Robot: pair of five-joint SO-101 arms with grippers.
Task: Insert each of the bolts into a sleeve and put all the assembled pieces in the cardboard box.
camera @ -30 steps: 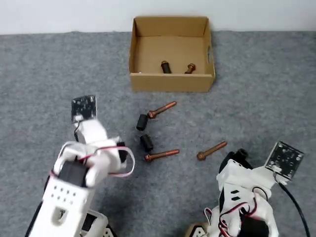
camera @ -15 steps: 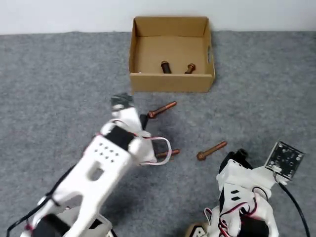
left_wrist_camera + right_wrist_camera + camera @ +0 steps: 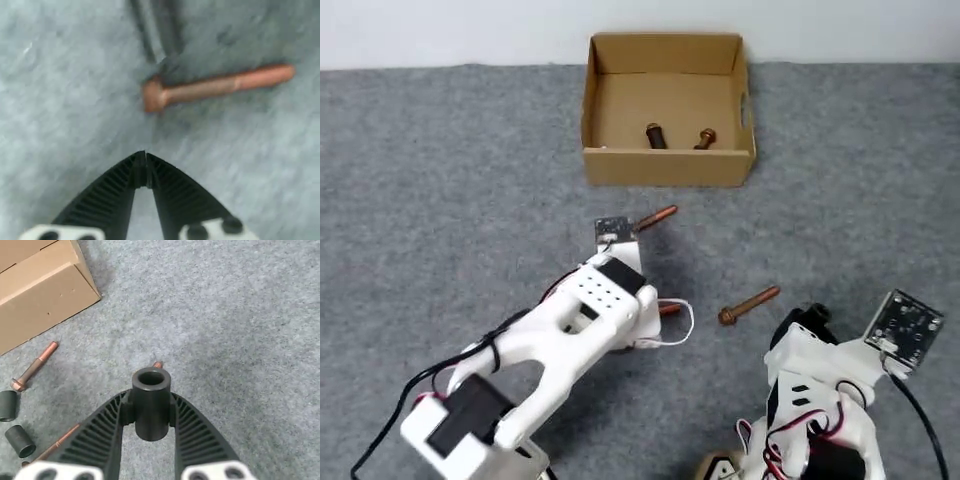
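My left gripper (image 3: 145, 172) is shut and empty, low over the grey carpet just short of a copper bolt (image 3: 215, 87) lying flat. In the high view the left arm (image 3: 595, 310) stretches over the middle of the floor and covers the loose sleeves. My right gripper (image 3: 150, 401) is shut on a black sleeve (image 3: 151, 385), held upright with its bore showing. Another bolt (image 3: 750, 302) lies ahead of the right arm. A third bolt (image 3: 655, 217) pokes out near the cardboard box (image 3: 665, 165), which holds two assembled pieces (image 3: 656, 136).
Two loose black sleeves (image 3: 7, 405) (image 3: 20, 440) lie beside a bolt (image 3: 34, 367) in the right wrist view, with the box corner (image 3: 45, 295) beyond. Something dark and blurred (image 3: 160, 30) lies past the bolt in the left wrist view. Grey carpet spreads to both sides.
The left arm has swung from the left side forward and to the right, over the loose sleeves and bolts. The right arm has barely shifted, still holding its sleeve.
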